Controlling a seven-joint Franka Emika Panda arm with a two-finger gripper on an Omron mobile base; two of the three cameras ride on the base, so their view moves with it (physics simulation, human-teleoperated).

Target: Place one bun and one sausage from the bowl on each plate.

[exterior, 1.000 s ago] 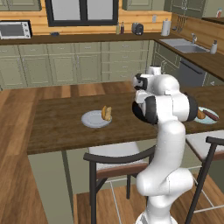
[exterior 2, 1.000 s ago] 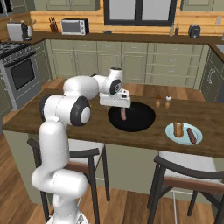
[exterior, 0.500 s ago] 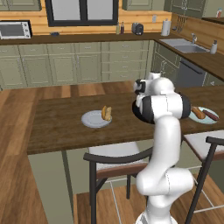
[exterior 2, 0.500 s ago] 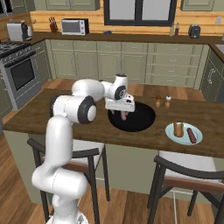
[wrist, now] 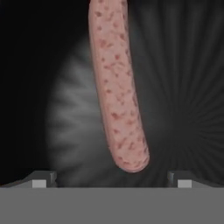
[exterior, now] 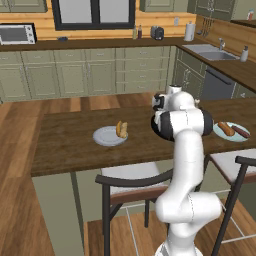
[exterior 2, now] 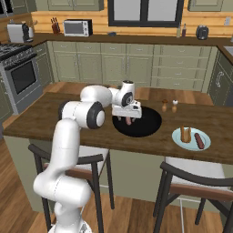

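Since a second before, my arm had swung further over the round, shallow black bowl (exterior 2: 139,124) and my gripper (exterior 2: 126,117) had dropped closer to its floor, jaws spread wide and holding nothing. The pink speckled sausage (wrist: 119,87) lay on the bowl's dark bottom between my two dark fingertips (wrist: 40,178), apart from both, with open room on either side. The bowl sat on the brown wooden counter (exterior 2: 41,116). The light teal plate (exterior 2: 191,139) already carried a bun and a sausage; the pale grey-white plate (exterior: 109,136) carried only a bun (exterior: 121,129).
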